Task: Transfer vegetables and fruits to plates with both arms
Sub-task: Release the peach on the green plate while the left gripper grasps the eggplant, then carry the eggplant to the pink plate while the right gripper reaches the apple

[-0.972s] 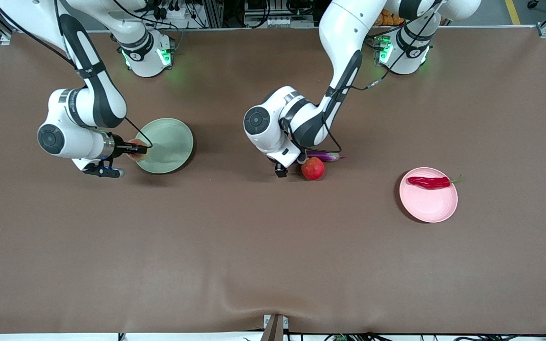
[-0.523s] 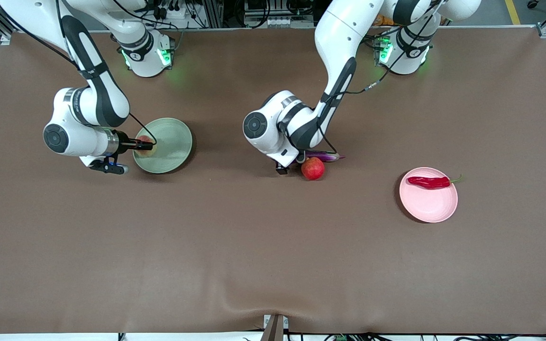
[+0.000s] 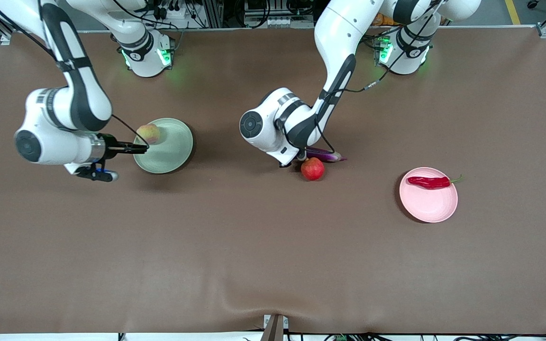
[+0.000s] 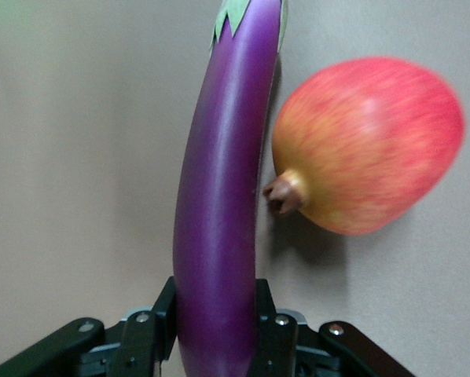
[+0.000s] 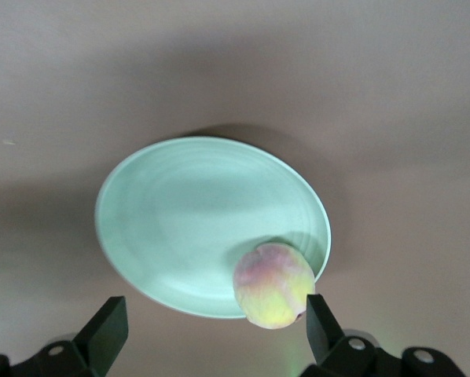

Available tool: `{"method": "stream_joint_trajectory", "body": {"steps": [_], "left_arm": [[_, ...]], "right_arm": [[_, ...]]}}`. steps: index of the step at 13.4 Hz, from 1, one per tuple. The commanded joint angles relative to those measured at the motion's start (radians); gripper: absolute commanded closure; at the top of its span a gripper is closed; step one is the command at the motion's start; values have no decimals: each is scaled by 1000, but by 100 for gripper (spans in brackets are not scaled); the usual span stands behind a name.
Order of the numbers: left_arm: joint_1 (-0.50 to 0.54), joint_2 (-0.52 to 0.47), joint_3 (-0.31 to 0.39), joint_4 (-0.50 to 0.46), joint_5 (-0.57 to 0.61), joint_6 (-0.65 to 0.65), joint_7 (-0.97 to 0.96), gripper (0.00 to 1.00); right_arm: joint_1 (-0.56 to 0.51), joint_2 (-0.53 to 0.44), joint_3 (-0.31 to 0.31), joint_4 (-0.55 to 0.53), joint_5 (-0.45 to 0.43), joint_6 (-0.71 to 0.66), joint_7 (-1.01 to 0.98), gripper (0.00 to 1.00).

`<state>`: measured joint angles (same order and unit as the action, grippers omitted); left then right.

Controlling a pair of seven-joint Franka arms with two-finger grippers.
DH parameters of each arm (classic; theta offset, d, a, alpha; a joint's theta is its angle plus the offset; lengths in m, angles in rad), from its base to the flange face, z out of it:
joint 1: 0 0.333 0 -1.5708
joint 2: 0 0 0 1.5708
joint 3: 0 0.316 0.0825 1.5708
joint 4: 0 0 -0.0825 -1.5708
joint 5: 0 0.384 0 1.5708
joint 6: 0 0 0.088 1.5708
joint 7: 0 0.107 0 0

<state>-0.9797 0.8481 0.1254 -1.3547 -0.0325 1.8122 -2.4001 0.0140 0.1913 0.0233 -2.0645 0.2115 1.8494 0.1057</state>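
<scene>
My left fingers [image 4: 276, 345] are pinched on the eggplant [image 4: 219, 196], one on each side of its lower body; left gripper [image 4: 211, 345] sits low at the table, mid-table, hidden under the wrist in the front view. The eggplant runs straight out from the jaws, green cap at the outer end. The red fruit [image 4: 369, 145] lies just beside it, crown tip pointing at the eggplant and touching it or nearly so; can't tell which. In the front view I see the fruit [image 3: 313, 168] on the table nearer the camera than the eggplant [image 3: 325, 155], which pokes out from under the left arm toward that arm's end of the table

Right fingers [image 5: 105, 330] are spread wide with nothing between them. Right gripper [image 3: 133, 148] hangs over the rim of the green plate [image 3: 171, 151] on the side toward the right arm's end of the table. The peach [image 3: 149, 133] sits on that plate at its rim, clear of the fingers; the wrist view shows the same, peach [image 5: 274, 284] at the edge of the plate [image 5: 188, 220]

Pink plate [image 3: 429, 206] is toward the left arm's end of the table, well apart from both grippers. The chili [image 3: 428, 182] lies across its farther part, green stem hanging past the rim
</scene>
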Motion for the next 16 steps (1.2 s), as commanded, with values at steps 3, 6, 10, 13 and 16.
{"method": "stream_joint_trajectory", "body": {"steps": [3, 6, 10, 13, 16], "left_arm": [[-4, -260, -12, 37, -6, -309, 169, 100], [32, -284, 11, 25, 69, -417, 507, 100], [208, -196, 19, 14, 190, -403, 764, 100], [398, -169, 17, 6, 238, -367, 922, 100], [496, -118, 16, -15, 314, -323, 956, 100]], "right_arm": [[47, 16, 13, 155, 69, -108, 113, 0], [206, 43, 13, 213, 178, -92, 386, 0], [403, 112, 13, 265, 285, 104, 704, 0], [570, 216, 13, 366, 342, 316, 1005, 0], [688, 370, 13, 555, 330, 375, 1294, 0]]}}
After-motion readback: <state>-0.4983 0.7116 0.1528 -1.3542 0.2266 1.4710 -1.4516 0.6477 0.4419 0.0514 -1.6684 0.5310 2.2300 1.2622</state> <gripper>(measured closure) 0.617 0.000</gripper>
